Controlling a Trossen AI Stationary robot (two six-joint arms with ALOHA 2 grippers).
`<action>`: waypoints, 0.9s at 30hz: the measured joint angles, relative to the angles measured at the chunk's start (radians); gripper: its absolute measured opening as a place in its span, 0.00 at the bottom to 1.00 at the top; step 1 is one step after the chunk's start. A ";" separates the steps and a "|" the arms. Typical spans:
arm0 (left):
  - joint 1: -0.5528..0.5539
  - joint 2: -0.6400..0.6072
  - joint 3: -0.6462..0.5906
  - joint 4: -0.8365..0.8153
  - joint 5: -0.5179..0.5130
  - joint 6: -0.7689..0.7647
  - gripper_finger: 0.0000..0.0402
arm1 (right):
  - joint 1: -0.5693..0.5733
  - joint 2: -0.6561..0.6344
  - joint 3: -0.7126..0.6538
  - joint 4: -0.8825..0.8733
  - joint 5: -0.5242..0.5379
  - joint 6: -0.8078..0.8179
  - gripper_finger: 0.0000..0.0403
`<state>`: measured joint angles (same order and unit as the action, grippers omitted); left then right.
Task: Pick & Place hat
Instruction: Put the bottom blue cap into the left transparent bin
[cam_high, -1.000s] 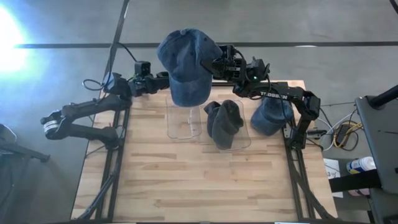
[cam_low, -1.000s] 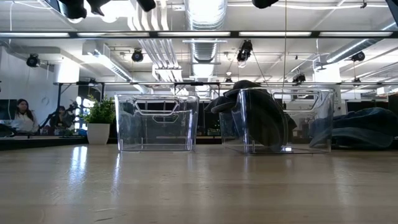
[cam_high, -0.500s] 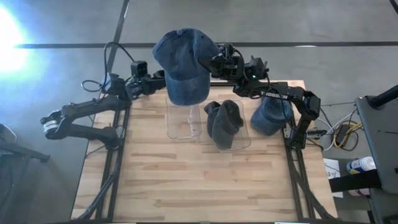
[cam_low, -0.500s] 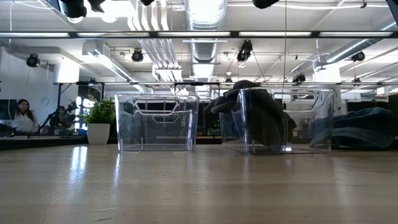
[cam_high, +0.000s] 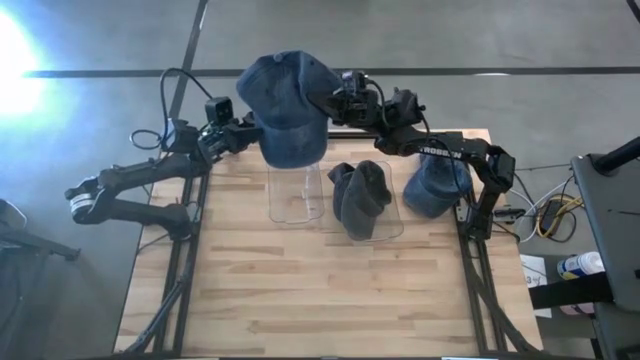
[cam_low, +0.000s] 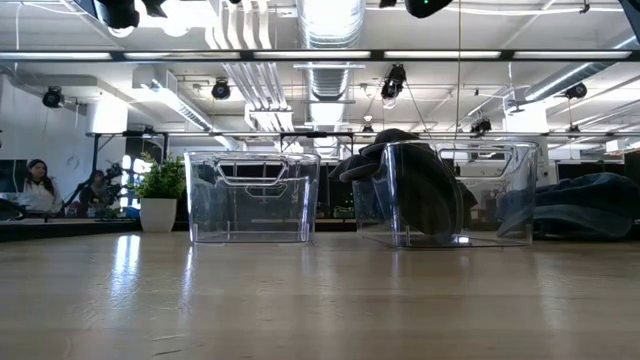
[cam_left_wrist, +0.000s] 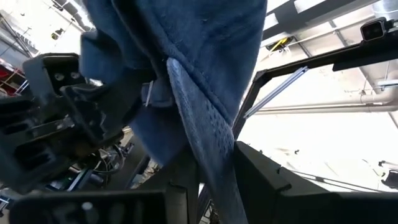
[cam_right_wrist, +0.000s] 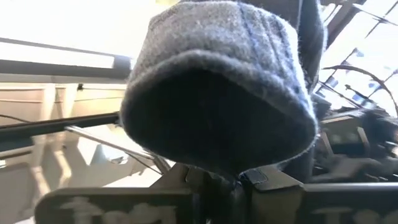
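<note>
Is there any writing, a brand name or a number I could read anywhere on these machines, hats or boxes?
White lettering on the right arm in the high view: too small and blurred to read.
Blue denim cap held up between the two arms: no text visible.
Two clear plastic bins: no labels visible.
Nothing else legible.

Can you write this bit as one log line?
right claw: holds cap high | left claw: beside cap | left bin: empty
</note>
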<state>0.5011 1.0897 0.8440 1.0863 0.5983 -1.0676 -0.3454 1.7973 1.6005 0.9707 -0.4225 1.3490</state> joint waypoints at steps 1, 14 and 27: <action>0.000 0.000 0.000 0.002 -0.001 0.000 0.22 | 0.000 0.000 0.000 -0.014 0.000 -0.008 0.07; -0.001 0.002 0.000 -0.043 0.012 0.028 0.07 | -0.001 0.000 0.000 -0.076 0.002 -0.032 0.07; 0.037 -0.024 0.000 -0.115 -0.007 0.048 0.02 | -0.027 -0.006 -0.006 -0.126 -0.166 -0.003 0.34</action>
<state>0.5383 1.0654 0.8440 0.9710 0.5913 -1.0200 -0.3727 1.7913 1.5946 0.8446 -0.5889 1.3461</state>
